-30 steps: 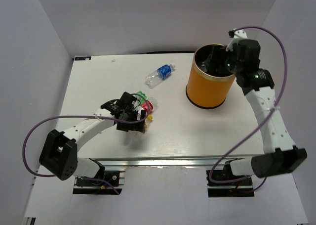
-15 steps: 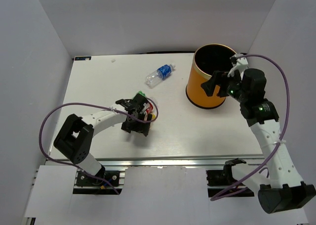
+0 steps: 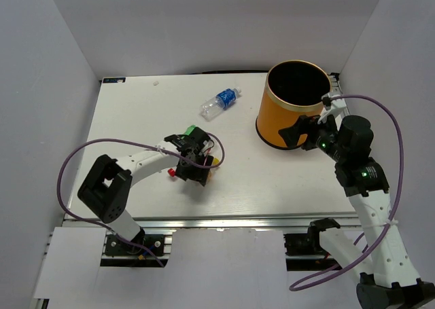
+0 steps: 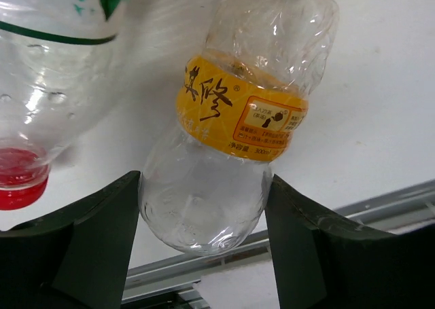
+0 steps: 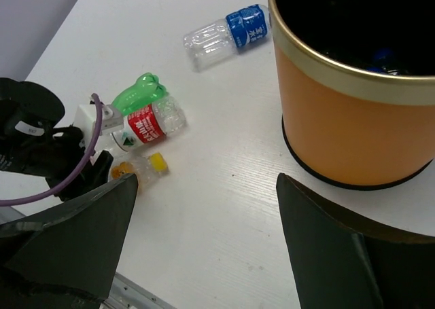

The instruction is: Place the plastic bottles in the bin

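Observation:
A clear bottle with a yellow label [image 4: 238, 112] lies on the white table, its yellow cap [image 5: 157, 161] pointing away. My left gripper [image 4: 202, 180] is shut on its base, one finger touching each side; it also shows in the top view [image 3: 197, 172]. A red-label bottle [image 5: 146, 125] and a green bottle [image 5: 138, 92] lie just beside it. A blue-label bottle [image 3: 221, 103] lies alone farther back. The orange bin [image 3: 289, 122] stands at the back right, with something blue inside [image 5: 380, 56]. My right gripper [image 5: 206, 180] is open and empty, in front of the bin.
The table's front edge and metal rail [image 3: 224, 221] run just near the left gripper. White walls close the table at the left, back and right. A purple cable [image 3: 75, 166] loops from the left arm.
My right gripper has pulled back from over the bin to its near side. My left gripper has come down onto the yellow-label bottle, and the bottles there have shifted a little.

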